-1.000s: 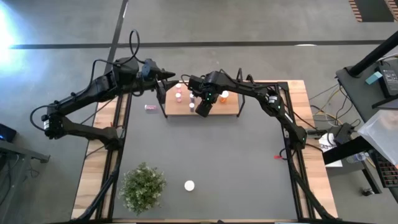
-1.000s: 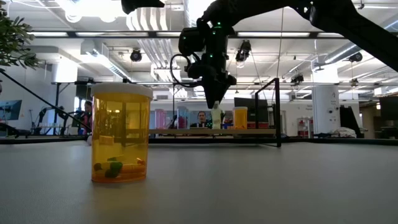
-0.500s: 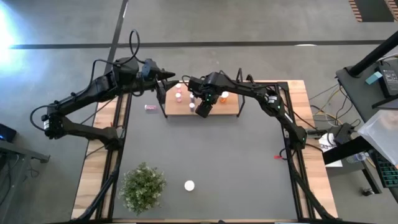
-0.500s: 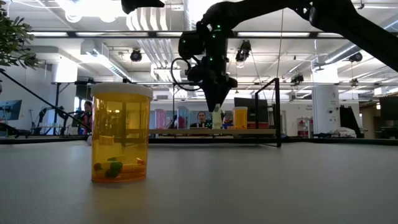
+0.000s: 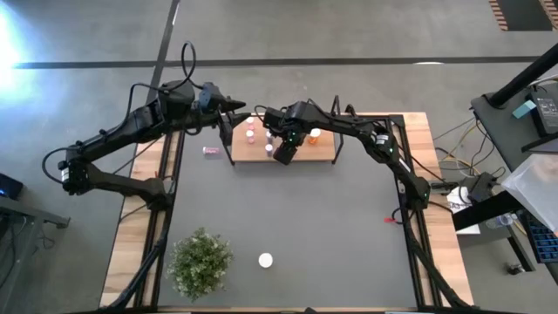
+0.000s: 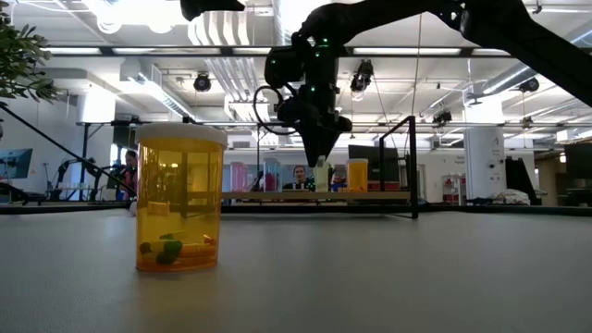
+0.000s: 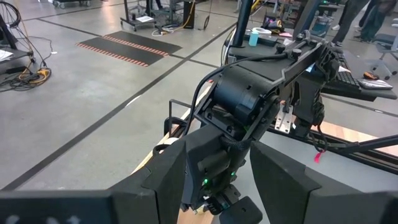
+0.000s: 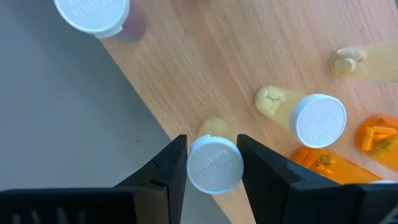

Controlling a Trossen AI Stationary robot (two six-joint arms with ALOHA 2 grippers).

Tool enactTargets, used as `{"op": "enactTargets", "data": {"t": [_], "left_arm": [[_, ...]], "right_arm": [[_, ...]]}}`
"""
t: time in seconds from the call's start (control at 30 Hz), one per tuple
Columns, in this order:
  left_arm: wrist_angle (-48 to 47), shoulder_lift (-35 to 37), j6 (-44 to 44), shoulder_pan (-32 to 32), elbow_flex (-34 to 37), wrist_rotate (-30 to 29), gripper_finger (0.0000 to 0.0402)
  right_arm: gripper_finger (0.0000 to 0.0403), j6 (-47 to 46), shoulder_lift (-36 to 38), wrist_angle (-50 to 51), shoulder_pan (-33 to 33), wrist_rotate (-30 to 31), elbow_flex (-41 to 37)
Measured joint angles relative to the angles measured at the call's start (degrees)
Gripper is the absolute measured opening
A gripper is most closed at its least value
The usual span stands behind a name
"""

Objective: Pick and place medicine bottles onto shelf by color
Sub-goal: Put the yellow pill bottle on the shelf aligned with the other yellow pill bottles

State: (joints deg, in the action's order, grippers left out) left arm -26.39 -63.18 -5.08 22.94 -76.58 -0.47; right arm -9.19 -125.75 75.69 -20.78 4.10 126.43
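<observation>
Up top center of the overhead shot, my right gripper was clamped on a white-capped bottle at the shelf front edge. Figured I should seat it flat before releasing. Left gripper waited unclenched, upper left.

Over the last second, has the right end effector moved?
No, not noticeably: the right end effector stayed put at the shelf.
</observation>
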Motion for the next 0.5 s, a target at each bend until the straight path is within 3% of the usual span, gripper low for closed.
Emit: {"op": "enactTargets", "data": {"t": [0.5], "left_arm": [[0.2, 0.0, 0.0, 0.0, 0.0, 0.0, 0.0163]], "right_arm": [[0.0141, 0.3, 0.0, -0.2, 0.0, 0.0, 0.0]]}}
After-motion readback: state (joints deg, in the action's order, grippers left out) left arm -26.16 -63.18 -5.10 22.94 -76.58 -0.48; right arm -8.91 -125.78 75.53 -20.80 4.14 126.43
